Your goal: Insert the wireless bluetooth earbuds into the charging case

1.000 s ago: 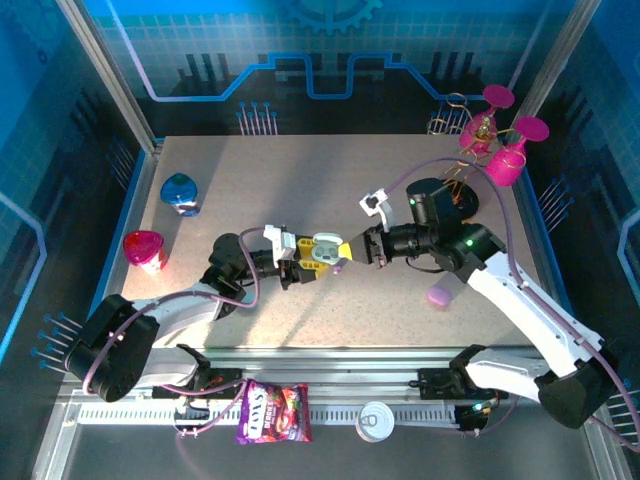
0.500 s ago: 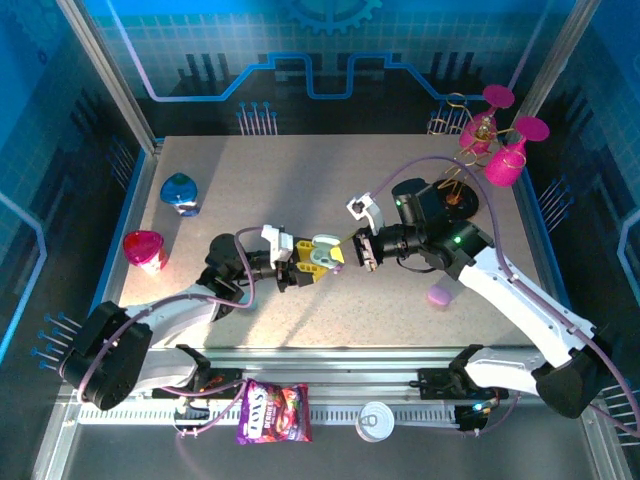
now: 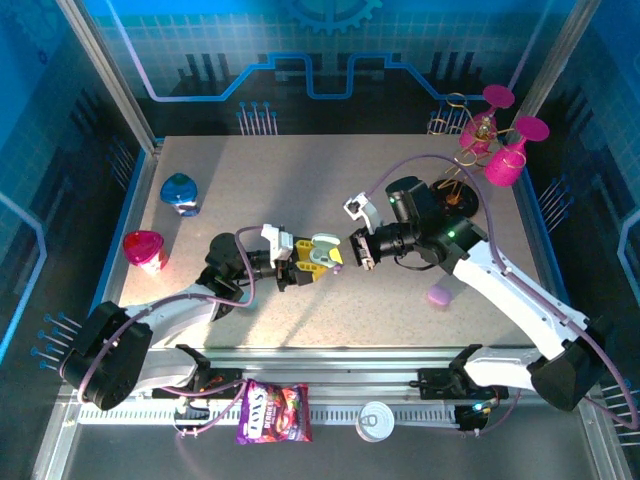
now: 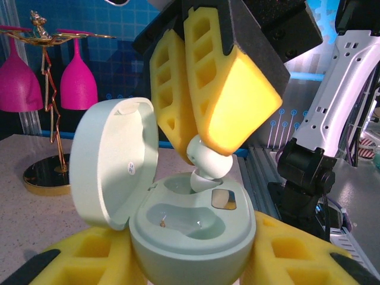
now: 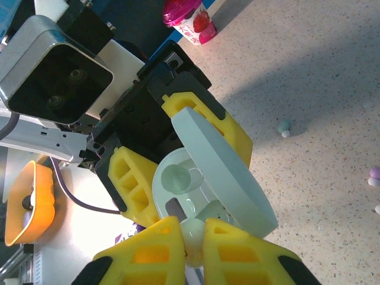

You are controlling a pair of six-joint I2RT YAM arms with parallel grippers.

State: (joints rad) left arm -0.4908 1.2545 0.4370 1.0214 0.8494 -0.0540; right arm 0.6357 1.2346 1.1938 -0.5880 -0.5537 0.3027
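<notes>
earbud (image 4: 206,165) top hidden in right hand's (image 4: 199,146) grip, charging case (image 4: 191,238) base cut off below

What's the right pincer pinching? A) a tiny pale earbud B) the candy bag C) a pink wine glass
A: the right pincer squeezes a tiny pale earbud just above the open case.

The right gripper (image 5: 191,224) pinches a pale earbud (image 5: 191,233) between its 2 yellow foam fingers, right at the near rim of the open charging case (image 5: 177,191). The lid (image 5: 222,175) stands tilted back, and the left gripper (image 5: 171,155) clamps the pale green case from 2 sides. On the speckled table (image 5: 309,71) a small green bud (image 5: 284,127) lies well apart from the case, and a pink cup (image 5: 189,21) stands at the top edge.
</notes>
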